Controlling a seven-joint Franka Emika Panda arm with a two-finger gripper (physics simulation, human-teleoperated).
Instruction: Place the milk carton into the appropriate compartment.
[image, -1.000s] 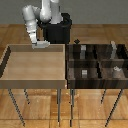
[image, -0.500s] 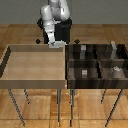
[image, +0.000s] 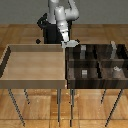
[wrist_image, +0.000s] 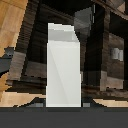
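Light wooden tray (image: 10, 67): sits at nine o'clock in the exterior view, nothing to be seen in it.

Arm and gripper (image: 67, 41): reaching down at about twelve o'clock, right over the seam where the two trays meet. The exterior view is too coarse to show the jaws; judging by the wrist view, I'd say the gripper is clenched on the carton.

Milk carton (wrist_image: 63, 65): carried in the air, on its side, filling the middle of the wrist view, with dark cells behind it. In the exterior view it is only a pale speck under the gripper.

Dark compartment tray (image: 95, 82): at three o'clock, split by dark walls into cells, several with small grey shapes (image: 84, 73) in them.

Progress: pick-up looks done and the carry has reached the far left corner of the dark tray. Left to do: move over the right cell, lower, let go.

Views compared: the wrist view shows the carton's faces and sideways pose; only the exterior view shows both trays and where the arm stands.
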